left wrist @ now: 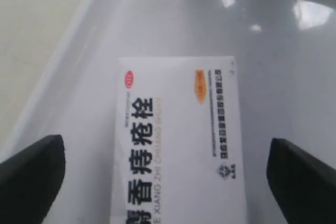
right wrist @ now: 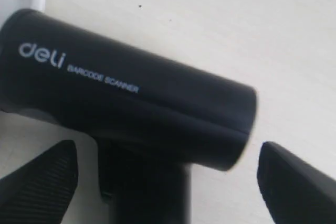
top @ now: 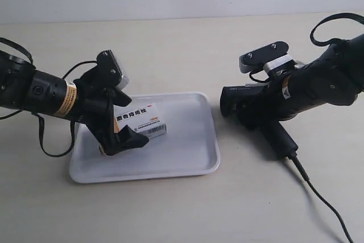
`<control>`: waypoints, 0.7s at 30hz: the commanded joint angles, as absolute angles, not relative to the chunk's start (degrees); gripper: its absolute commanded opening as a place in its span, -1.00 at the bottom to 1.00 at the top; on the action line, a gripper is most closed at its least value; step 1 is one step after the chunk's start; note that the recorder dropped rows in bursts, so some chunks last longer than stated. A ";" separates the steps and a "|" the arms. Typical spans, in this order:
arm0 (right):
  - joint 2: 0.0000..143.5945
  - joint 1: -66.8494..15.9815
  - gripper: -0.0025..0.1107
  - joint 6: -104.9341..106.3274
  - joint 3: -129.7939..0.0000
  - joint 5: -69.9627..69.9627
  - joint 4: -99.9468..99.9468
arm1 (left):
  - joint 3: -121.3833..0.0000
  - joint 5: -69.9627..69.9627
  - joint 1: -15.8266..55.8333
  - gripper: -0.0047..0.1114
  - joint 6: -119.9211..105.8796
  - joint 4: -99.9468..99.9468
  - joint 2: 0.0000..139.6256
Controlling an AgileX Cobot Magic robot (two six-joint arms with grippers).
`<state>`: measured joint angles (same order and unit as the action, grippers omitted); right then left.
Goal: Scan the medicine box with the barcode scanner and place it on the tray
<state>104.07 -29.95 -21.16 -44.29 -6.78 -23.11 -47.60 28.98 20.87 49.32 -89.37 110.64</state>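
The white medicine box (top: pixel 141 119) with black Chinese lettering lies on the white tray (top: pixel 187 152), toward its left half. My left gripper (top: pixel 121 140) hovers over it, open. In the left wrist view the box (left wrist: pixel 178 145) sits between the two black fingertips (left wrist: pixel 31 177), with bare tray (left wrist: pixel 283 77) showing on both sides. The black barcode scanner (top: pixel 277 136) lies on the table right of the tray. My right gripper (top: pixel 259 115) is low over it, open. In the right wrist view the scanner (right wrist: pixel 131 103) sits between the spread fingers (right wrist: pixel 299 182), untouched.
The scanner's black cable (top: pixel 324 203) trails from the handle toward the table's front right edge. A loop of the left arm's cable (top: pixel 54 152) hangs by the tray's left rim. The beige tabletop (top: pixel 182 49) stretches behind both arms.
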 commanded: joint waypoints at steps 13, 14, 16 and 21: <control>46.01 -34.29 -0.96 -16.63 -34.80 -14.41 -15.07 | -26.28 28.01 8.50 -0.89 79.55 -90.91 59.15; 44.67 -34.29 -0.96 -16.76 -32.85 -14.41 -14.94 | -23.51 26.28 8.00 -0.89 78.86 -88.53 55.63; 43.44 -34.29 -0.96 -16.76 -30.57 -14.41 -14.94 | -19.76 23.43 7.58 -0.89 77.70 -85.37 50.74; 42.34 -34.29 -0.96 -16.76 -28.82 -18.29 -14.94 | -9.47 18.05 7.43 -0.89 78.95 -81.13 35.33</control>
<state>42.90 -34.16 -17.13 -29.25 -17.16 -15.02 -14.16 20.40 7.58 78.05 -83.92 42.70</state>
